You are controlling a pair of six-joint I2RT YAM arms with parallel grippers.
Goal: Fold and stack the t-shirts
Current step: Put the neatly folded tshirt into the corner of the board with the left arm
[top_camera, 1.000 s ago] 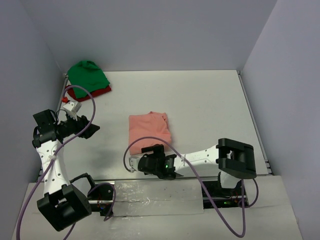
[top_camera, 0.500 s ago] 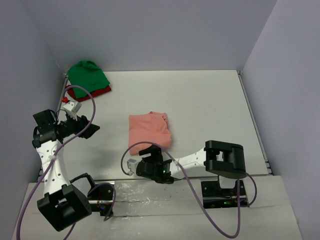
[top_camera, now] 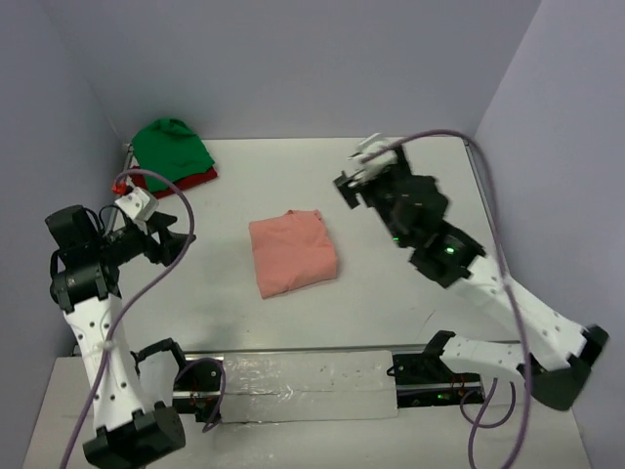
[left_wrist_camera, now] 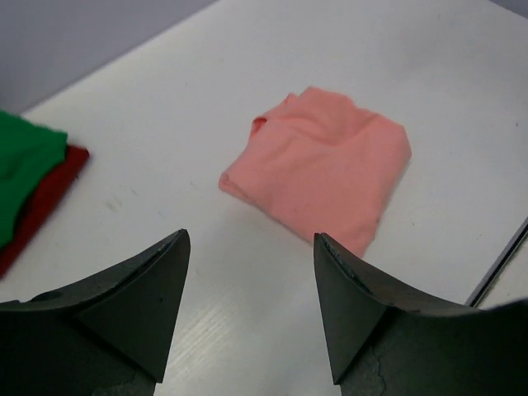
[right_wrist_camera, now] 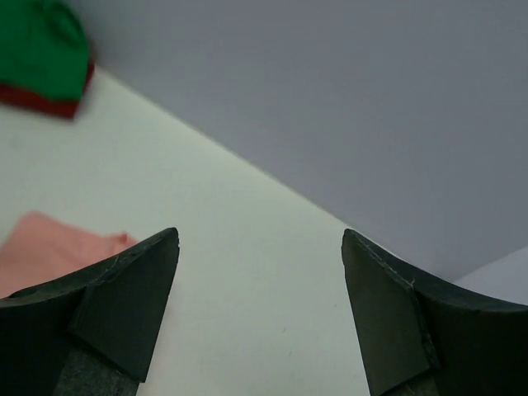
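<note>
Folded salmon-pink cloth t-shirt (top_camera: 292, 253) lies flat mid-table on the white tabletop (top_camera: 410, 264), nothing touching it. It's a near-square pad, so no clear long axis; edges skewed slightly off the table edges, bunched wrinkly end toward the back wall, smoother end toward the arm bases. Bright green cloth t-shirt (top_camera: 171, 147) sits heaped on the dark red cloth t-shirt (top_camera: 190, 180) in the far-left corner, red showing only as a strip along the near side. Left gripper (top_camera: 171, 244): jaws apart, empty, left of the pink shirt and well apart from it, pointing toward it. Right gripper (top_camera: 356, 171): jaws wide apart, empty, over the far-right part of the table, clear of the cloth. Top view is the only 1 showing both arms. Left wrist view shows the whole pink pad beyond its 2 fingertips, plus the edge of the stack at left. Right wrist view catches only a pink corner at lower left, the stack at upper left, mostly back wall
</note>
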